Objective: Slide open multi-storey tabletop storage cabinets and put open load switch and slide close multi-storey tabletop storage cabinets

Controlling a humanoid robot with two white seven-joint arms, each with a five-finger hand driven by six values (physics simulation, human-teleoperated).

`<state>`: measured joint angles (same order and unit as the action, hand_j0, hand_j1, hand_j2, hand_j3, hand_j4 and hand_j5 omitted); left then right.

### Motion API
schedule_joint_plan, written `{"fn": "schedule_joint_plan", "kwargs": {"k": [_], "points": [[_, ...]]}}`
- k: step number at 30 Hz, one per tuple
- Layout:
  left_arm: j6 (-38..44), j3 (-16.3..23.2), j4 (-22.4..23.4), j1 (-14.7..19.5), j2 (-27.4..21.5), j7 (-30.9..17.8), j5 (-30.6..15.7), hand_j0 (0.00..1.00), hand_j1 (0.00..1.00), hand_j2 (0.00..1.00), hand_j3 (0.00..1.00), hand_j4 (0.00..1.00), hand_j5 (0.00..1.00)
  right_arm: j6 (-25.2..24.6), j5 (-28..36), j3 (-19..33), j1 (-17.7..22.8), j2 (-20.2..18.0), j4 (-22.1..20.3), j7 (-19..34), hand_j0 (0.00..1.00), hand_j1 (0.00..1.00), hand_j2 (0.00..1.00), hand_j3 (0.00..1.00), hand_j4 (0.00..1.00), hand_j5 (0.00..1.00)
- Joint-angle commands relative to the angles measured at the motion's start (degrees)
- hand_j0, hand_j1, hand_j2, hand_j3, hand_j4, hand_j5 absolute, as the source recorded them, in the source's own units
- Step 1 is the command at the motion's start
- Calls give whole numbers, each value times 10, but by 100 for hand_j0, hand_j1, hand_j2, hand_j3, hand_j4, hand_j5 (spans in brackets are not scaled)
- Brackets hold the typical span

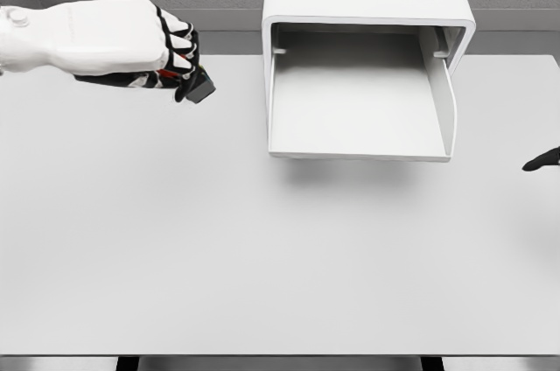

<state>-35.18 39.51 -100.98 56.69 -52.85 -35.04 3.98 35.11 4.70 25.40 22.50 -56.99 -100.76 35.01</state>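
The left hand (166,56) is held level at far left, fingers curled tight round the one dark switch (199,87). One cabinet (367,3) is seen, its drawer (359,117) slid out; of the right hand (542,160) only a fingertip is seen, its state untold

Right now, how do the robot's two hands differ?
The left hand is in full view, raised over the table left of the cabinet; the right hand barely peeks in at the right edge. The left hand is curled around a small dark switch; the right hand's grip cannot be seen. Both have dark fingers.
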Motion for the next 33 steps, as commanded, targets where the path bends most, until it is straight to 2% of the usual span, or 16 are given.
{"fn": "schedule_joint_plan", "kwargs": {"k": [1, 5, 9, 11, 14, 17, 22, 24, 27, 29, 31, 33], "points": [[2, 0, 0, 3, 42, 0, -5, 29, 29, 29, 29, 29, 29, -1, -12, -46, -4, 0, -1, 0, 54, 54, 54, 54, 54, 54], [2, 2, 0, 30, 112, 0, -3, 29, 29, 29, 29, 29, 29, -1, -14, -57, -7, -1, -1, 0, 54, 54, 54, 54, 54, 54], [2, 7, 3, 30, 207, 0, 2, 29, 29, 29, 29, 29, 29, -1, -21, -92, -22, -20, -1, 0, 59, 59, 59, 59, 59, 59], [2, 9, 10, 37, 247, 0, 51, 29, 29, 29, 29, 29, 29, -1, -21, -134, -54, -21, -1, 0, 59, 59, 59, 59, 59, 59], [2, 56, 90, 77, 316, 0, 98, 30, 30, 30, 30, 30, 30, -1, -21, -157, -74, -21, -1, 0, 59, 59, 59, 59, 59, 59], [2, 66, 177, 90, 360, 0, 154, 30, 30, 30, 30, 30, 30, -1, -22, -191, -94, -22, -1, 0, 59, 59, 59, 59, 59, 59], [2, 87, 264, 92, 364, 0, 211, 31, 31, 31, 31, 31, 31, -1, -29, -258, -141, -25, -1, 0, 59, 59, 59, 59, 59, 59], [2, 106, 265, 91, 363, 0, 214, 32, 32, 32, 32, 32, 32, -1, -31, -279, -158, -25, -1, 0, 59, 59, 59, 59, 59, 59], [2, 111, 260, 91, 364, 0, 214, 35, 35, 35, 35, 35, 35, -1, -35, -294, -172, -26, -1, 0, 59, 59, 59, 59, 59, 59], [2, 110, 261, 92, 364, 0, 213, 46, 46, 46, 46, 46, 46, -1, -35, -294, -178, -26, -1, 0, 59, 59, 59, 59, 59, 59], [2, 109, 261, 92, 364, 0, 212, 73, 73, 73, 73, 73, 73, -1, -35, -294, -178, -26, -1, 0, 59, 59, 59, 59, 59, 59], [2, 109, 262, 91, 363, 0, 209, 93, 93, 93, 93, 93, 93, -1, -34, -294, -177, -25, -1, 0, 59, 59, 59, 59, 59, 59]]}}
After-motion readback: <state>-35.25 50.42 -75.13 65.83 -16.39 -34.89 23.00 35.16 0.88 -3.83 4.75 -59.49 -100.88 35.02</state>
